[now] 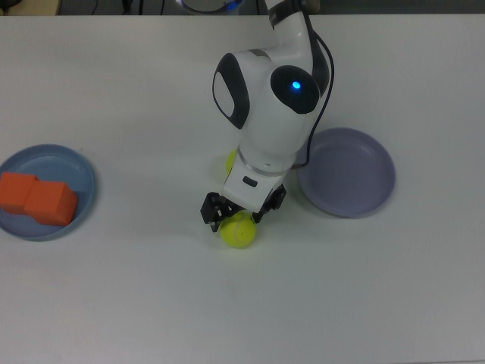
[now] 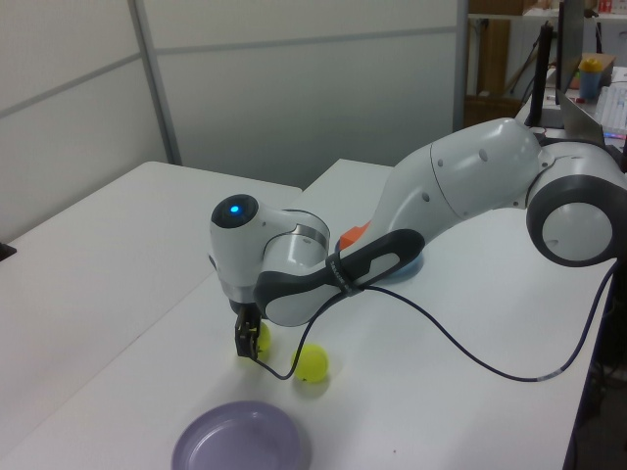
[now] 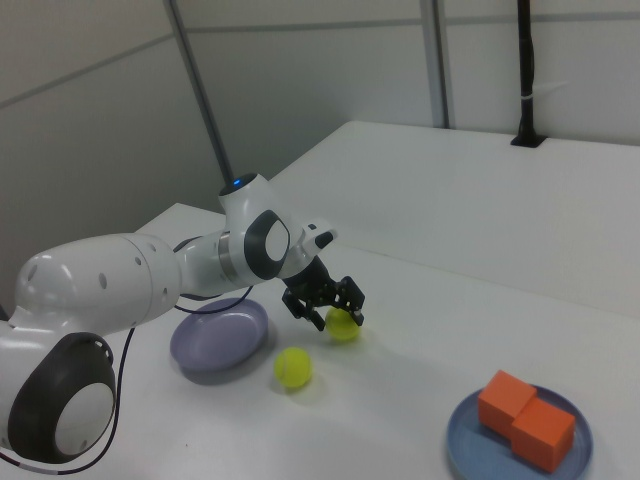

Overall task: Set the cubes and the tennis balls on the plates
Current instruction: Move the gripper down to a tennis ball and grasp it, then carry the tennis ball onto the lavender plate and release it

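Note:
My gripper [image 1: 233,220] is low over the table, open, its fingers astride one tennis ball [image 1: 239,233]. The left view shows the gripper [image 2: 249,343] hiding most of that ball [image 2: 260,337]; in the right view the gripper [image 3: 330,312] sits just above it [image 3: 343,325]. The other tennis ball [image 1: 230,161] peeks out behind the arm, and lies free in the left view [image 2: 312,363] and the right view [image 3: 293,367]. Both orange cubes [image 1: 38,198] lie side by side on the light blue plate [image 1: 76,163]. The lavender plate [image 1: 348,173] holds nothing.
The arm's white body and black cable [image 2: 470,352] hang over the table's middle, between the two plates. In the left view the arm hides most of the blue plate [image 2: 409,266]. The table edge runs along the left view's left side.

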